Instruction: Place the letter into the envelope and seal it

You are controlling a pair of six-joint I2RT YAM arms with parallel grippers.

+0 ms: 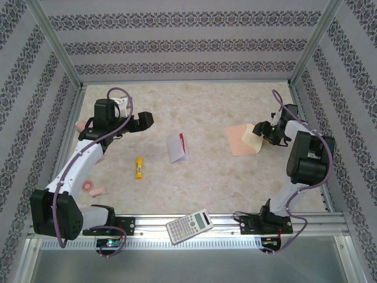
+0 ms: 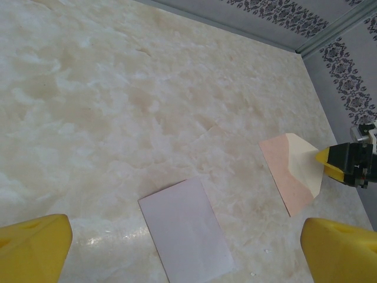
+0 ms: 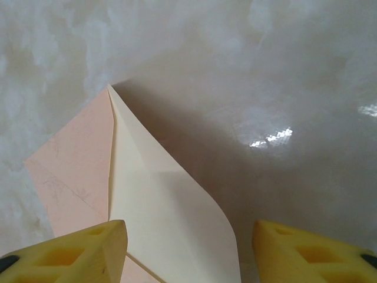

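Envelope [image 1: 240, 141] and letter [image 1: 177, 147] both lie on the marble-patterned table [image 1: 206, 106]. It is broad and mostly bare, and its side wall [image 1: 347, 118] stands close behind my right arm.

The right claw [image 1: 263, 131] hangs low at the envelope's right-hand side, so that arm is plainly the nearer one to it. Through the right wrist camera the envelope [image 3: 70, 171] sits just ahead and to the left of the claw [image 3: 188, 247]. Its cream flap [image 3: 165, 212] lifts off the table into the gap between the jaws. They stand apart at a middling width, and I see neither finger on the paper, so nothing is held. The flap's fold, which follows the envelope's long side, runs straight away from the claw.

My left claw [image 1: 144, 121] is spread as wide as it goes and is empty. From its wrist camera the letter [image 2: 185, 236] lies just ahead and below the claw, white back up, with its long axis pointing roughly away from it. The envelope [image 2: 288, 177] lies farther ahead to the right, with the right claw [image 2: 341, 165] at the flap's edge.

I judge that the next move turns on that raised flap staying between the right jaws. The bare table between letter and envelope leaves room to slide paper.

The calculator [image 1: 189, 226], yellow stick [image 1: 138, 168] and pink piece [image 1: 94, 188] lie well apart from both claws.
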